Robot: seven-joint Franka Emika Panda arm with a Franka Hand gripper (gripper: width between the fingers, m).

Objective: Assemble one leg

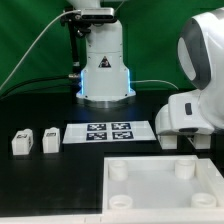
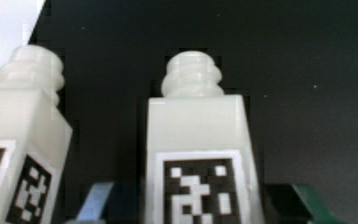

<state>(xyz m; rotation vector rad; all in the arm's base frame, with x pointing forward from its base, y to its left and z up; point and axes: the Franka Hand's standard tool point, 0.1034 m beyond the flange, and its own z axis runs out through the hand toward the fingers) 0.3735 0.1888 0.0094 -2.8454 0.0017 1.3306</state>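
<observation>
White plastic leg (image 2: pixel 197 150) sat between the 2 dark fingers (image 2: pixel 101 200) of the gripper (image 2: pixel 194 203) in the wrist view. Its ridged tip pointed away from the camera and its black-and-white tag faced the lens. Jaws stood partly closed on the leg, so it was most likely held. Second leg (image 2: pixel 19 140) sat just beside it, parallel and not touching, tag also toward the lens, partly cut off by the frame.

Exterior view: black table (image 1: pixel 40 115). The arm's white hand (image 1: pixel 183 115) hung low toward the table's edge on the exterior view's right, just behind the white panel (image 1: pixel 165 190). The fingers were hard to make out there, but 2 white legs could be seen under the hand. The panel lay flat at the near edge, toward the corner on the exterior view's right, with 4 round sockets visible, facing up. Marker board (image 1: pixel 105 132) lay mid-table in front of the robot base (image 1: pixel 103 70). Outer leg (image 1: pixel 20 143) and inner leg (image 1: pixel 50 140) sat side by side near the edge on the exterior view's left, well apart from the panel. These were not the wrist-view pair.
</observation>
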